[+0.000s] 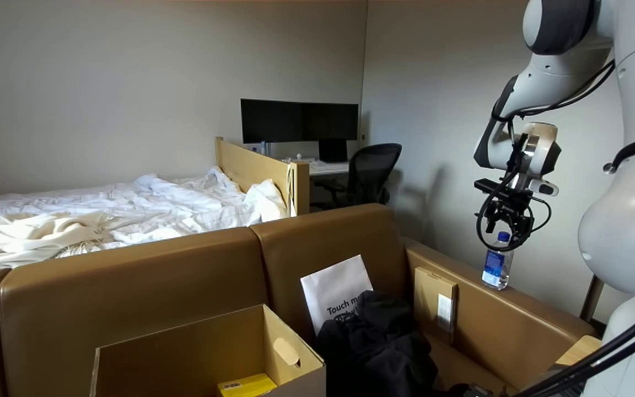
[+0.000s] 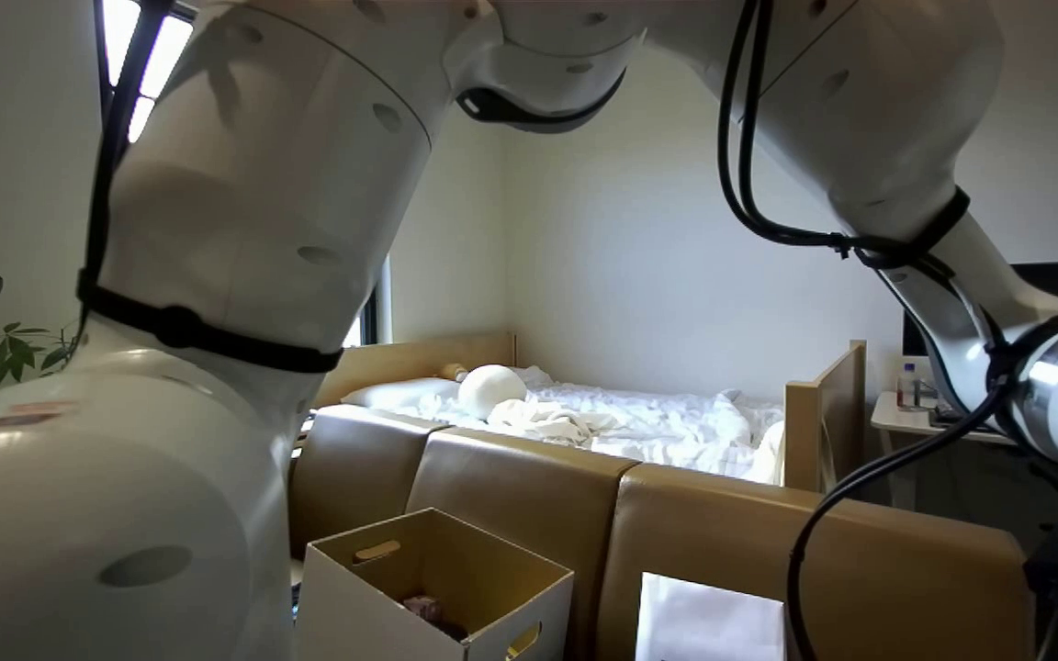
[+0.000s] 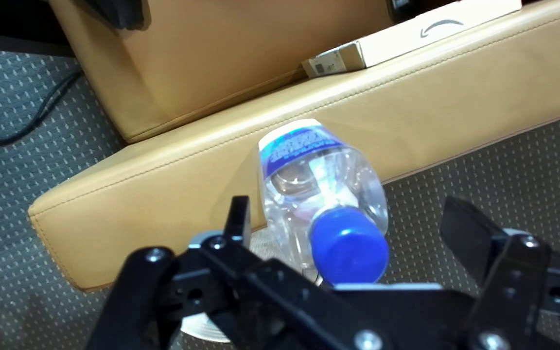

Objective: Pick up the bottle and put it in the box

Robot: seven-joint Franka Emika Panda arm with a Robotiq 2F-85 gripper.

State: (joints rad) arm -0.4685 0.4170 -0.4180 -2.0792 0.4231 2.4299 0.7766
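Observation:
The bottle [image 1: 496, 266], clear with a blue label and blue cap, stands about upright on the sofa's armrest in an exterior view. In the wrist view the bottle [image 3: 326, 182] shows from above, its cap close to the gripper's body. My gripper [image 1: 504, 225] is open over the bottle's top. In the wrist view the gripper [image 3: 347, 206] has one finger on each side of the bottle, with a gap on both sides. The brown cardboard box [image 1: 185, 348] stands open with a yellow item inside. The box [image 2: 382, 613] shows its handle holes in an exterior view. The bottle is not visible there.
A sofa armrest [image 3: 173, 194] runs under the bottle. A flat carton [image 1: 433, 303] leans against its inner side. A dark cloth [image 1: 378, 342] and a white paper sign [image 1: 334, 289] lie between armrest and box. The sofa back [image 1: 130, 286] rises behind the box. Another bottle [image 2: 907, 387] stands on a far desk.

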